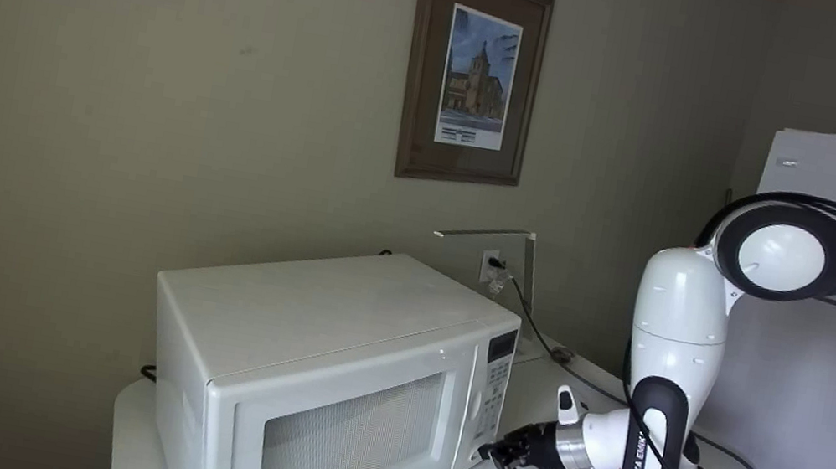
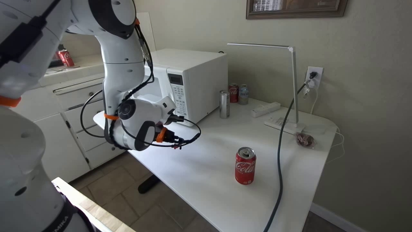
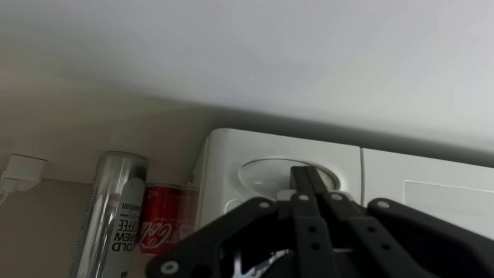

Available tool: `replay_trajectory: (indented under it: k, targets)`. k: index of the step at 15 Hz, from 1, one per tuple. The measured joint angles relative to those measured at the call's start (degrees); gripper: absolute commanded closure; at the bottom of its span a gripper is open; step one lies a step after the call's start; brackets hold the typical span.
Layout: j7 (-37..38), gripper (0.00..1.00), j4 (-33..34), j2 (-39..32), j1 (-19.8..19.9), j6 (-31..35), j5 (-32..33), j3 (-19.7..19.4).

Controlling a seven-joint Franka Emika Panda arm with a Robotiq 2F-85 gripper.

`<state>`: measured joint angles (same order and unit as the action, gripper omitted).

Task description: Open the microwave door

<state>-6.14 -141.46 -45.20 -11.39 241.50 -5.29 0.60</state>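
Gripper (image 3: 308, 179), jaws together, at oval button (image 3: 266, 175) of microwave (image 1: 320, 312) by rounded corner of microwave's front, likely release step for door (image 1: 350, 435), contact unclear; next needs straight push.

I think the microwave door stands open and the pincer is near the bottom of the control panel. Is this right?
Not open: the microwave door is shut, as an exterior view shows. The pincer is near the bottom of the control panel.

Arm (image 1: 681, 312) is bent, gripper (image 3: 308, 170) approx. horiz. w/ jaws together.
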Motion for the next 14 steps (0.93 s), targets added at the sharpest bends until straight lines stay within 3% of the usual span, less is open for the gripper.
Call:
replay_trajectory:
  k: [14]
  targets:
    - [-5.7, 1.0, 2.1, -1.2, -1.3, -0.1, 2.7, -3.4]
